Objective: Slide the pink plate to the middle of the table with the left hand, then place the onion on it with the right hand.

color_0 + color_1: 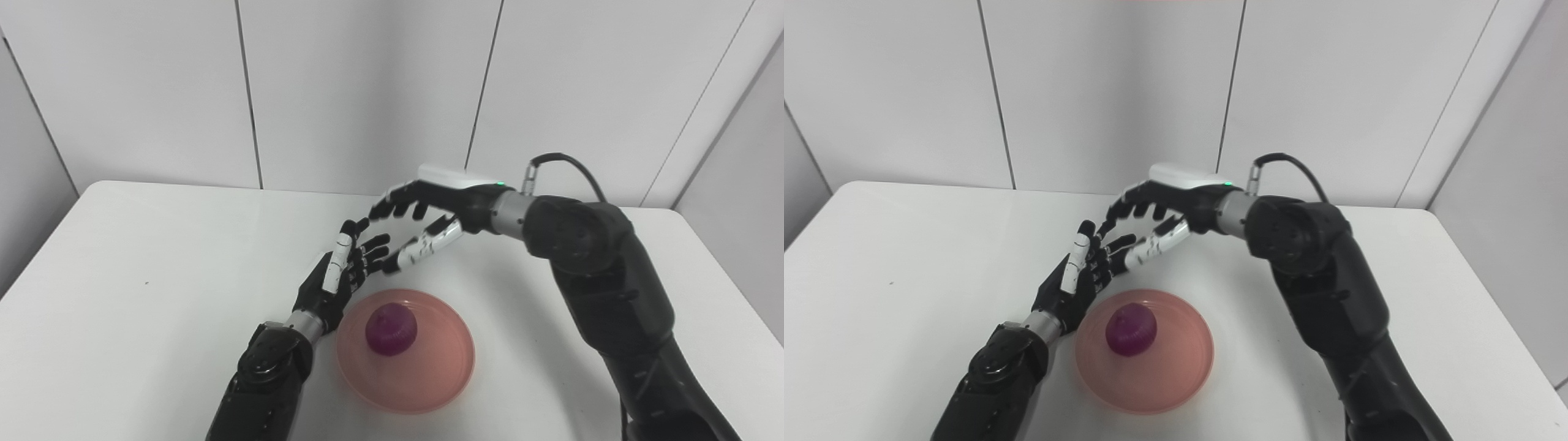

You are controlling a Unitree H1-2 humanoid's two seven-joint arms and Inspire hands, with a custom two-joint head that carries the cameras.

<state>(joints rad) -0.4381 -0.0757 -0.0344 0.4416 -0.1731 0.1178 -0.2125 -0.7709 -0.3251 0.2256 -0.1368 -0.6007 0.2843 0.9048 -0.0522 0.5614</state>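
Nearest, at about 6 o'clock on the white desk (141, 245): pink plate (441, 373), a shallow round dish lying flat and whole, rim unobstructed on the near and right sides. Red onion (391, 329) resting inside it, a little toward the plate's 11 o'clock, upright on its base, touched by neither hand.

Just beside the plate's rim at 9 to 10 o'clock: left hand (331, 278), forearm entering from the bottom edge, palm angled toward 1 o'clock. Fingers (337, 257) released and spread, pointing up and away, grasping nothing. Whether the wrist touches the rim cannot be told.

Farther, at 12 o'clock from the plate and raised above the desk: right hand (1157, 214), reaching in from 3 o'clock on a bulky black arm (1323, 294) that bends at the elbow and drops to the bottom right corner. Fingers loosely curled yet apart, thumb extended down-left, holding nothing. Thumb tip close to the left hand's fingertips, overlapping them in both views; contact not certain. Black cable (1292, 165) looping up out of the wrist, with a small green light lit on the back of the hand.

Desk plain, matte, with rounded corners and one tiny dark speck at 9 o'clock. Beyond its far edge, a wall (367, 79) of pale grey panels split by thin dark vertical seams.
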